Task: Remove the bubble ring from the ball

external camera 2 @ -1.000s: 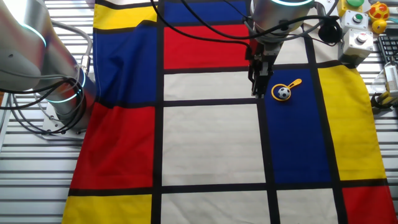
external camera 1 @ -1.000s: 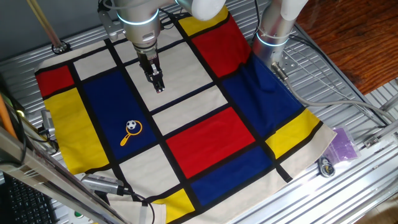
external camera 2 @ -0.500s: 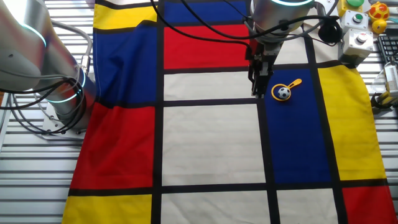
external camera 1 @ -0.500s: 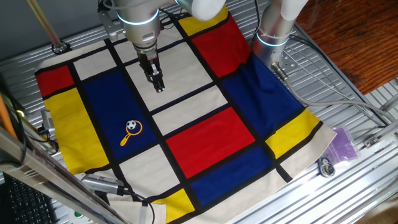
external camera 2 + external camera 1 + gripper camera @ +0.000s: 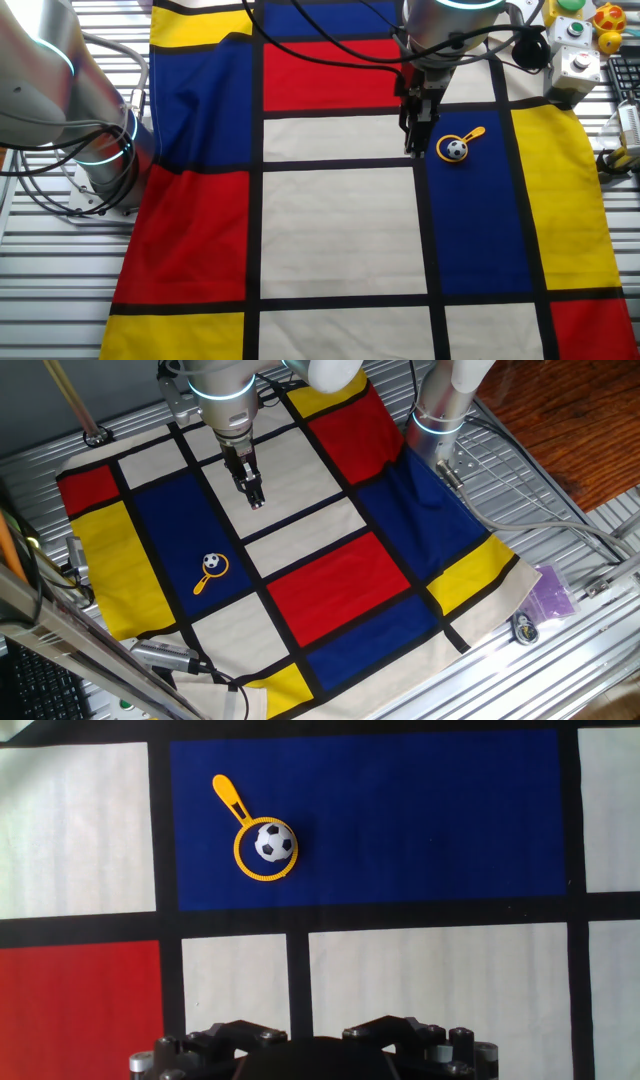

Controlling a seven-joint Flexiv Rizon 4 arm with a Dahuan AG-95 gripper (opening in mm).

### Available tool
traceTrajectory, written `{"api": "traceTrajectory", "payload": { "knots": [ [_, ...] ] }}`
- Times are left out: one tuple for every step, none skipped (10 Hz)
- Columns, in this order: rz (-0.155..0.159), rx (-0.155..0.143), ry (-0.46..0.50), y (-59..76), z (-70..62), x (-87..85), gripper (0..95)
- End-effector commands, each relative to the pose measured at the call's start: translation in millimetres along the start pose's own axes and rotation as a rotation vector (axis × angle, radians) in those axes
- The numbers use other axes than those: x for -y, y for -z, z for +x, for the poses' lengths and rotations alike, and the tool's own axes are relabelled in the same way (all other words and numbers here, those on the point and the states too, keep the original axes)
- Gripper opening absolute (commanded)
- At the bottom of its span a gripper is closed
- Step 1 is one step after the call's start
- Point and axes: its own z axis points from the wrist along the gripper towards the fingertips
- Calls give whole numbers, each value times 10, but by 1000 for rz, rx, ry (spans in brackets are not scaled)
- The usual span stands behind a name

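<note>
The ball (image 5: 211, 563), white with black patches, sits inside the loop of the orange bubble ring (image 5: 201, 584) on a blue square of the checked cloth (image 5: 340, 585). Both lie flat, with the handle pointing away from the ball. My gripper (image 5: 256, 502) hangs above a white square, well apart from them, with its fingers apart and nothing in them. In the other fixed view the gripper (image 5: 412, 148) is just left of the ball (image 5: 456, 150) and ring (image 5: 475, 132). The hand view shows the ball (image 5: 273, 843) and ring (image 5: 229, 795) at upper left; the gripper's spread fingers show at the bottom edge.
A second arm's base (image 5: 440, 410) stands on the cloth's far edge and also shows in the other fixed view (image 5: 95, 140). A box with buttons (image 5: 575, 45) sits beyond the cloth near the ring. A purple bag (image 5: 552, 592) and cables lie on the metal table.
</note>
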Motion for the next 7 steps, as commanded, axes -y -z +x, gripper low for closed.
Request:
{"api": "traceTrajectory", "payload": {
  "knots": [
    [0, 0, 0, 0, 1, 0, 950],
    [-45, -8, 298, 0, 1, 0, 0],
    [-45, -11, 299, 0, 1, 0, 0],
    [-45, -12, 300, 0, 1, 0, 0],
    [-45, -13, 299, 0, 1, 0, 0],
    [-44, -14, 296, 0, 1, 0, 0],
    [-45, -17, 295, 0, 0, -1, 0]
  ]
}}
